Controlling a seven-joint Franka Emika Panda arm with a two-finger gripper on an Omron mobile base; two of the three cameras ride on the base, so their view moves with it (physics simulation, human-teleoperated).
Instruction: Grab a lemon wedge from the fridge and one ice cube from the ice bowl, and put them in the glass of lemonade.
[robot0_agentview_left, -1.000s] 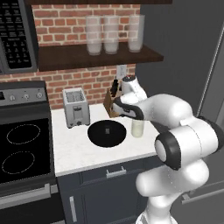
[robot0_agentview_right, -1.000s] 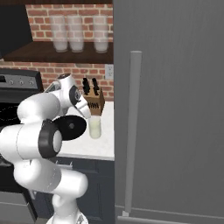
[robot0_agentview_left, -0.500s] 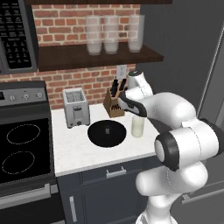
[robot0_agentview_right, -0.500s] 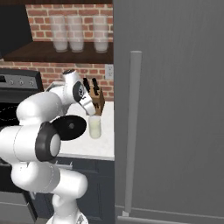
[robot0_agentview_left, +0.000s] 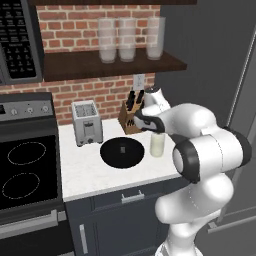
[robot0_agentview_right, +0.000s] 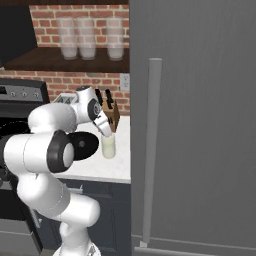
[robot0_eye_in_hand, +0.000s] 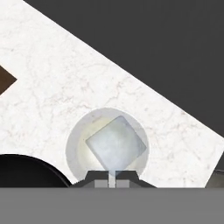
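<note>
White marble counter (robot0_eye_in_hand: 65, 78) spreads under our claw (robot0_eye_in_hand: 111, 179), whose two dark tips stand almost touching at the bottom of the hand view, clenched with only a sliver between them. We see an ice cube gripped by one corner between them. Straight below and just ahead of the tips sits the glass (robot0_eye_in_hand: 107, 146), seen from above as a round rim with pale creamy liquid inside, and the clear ice cube (robot0_eye_in_hand: 116, 146) is held above it, turned like a diamond and covering most of the opening.

From the left base view our claw (robot0_agentview_left: 145, 122) hangs just above the glass (robot0_agentview_left: 157, 145), which stands upright on the counter (robot0_agentview_left: 90, 172). Beside the glass, to the claw's left, lies the black bowl (robot0_agentview_left: 122, 151), close to the glass but apart from it. Behind the claw stands a wooden knife block (robot0_agentview_left: 131, 120), and further left beyond the bowl a toaster (robot0_agentview_left: 86, 122).

From the right base view the claw (robot0_agentview_right: 106, 131) is over the glass (robot0_agentview_right: 108, 147), and the fridge (robot0_agentview_right: 200, 125) rises to its right, door closed, its pale bar handle (robot0_agentview_right: 150, 150) running upright. We cannot see the lemon wedge, so we cannot tell where it is
</note>
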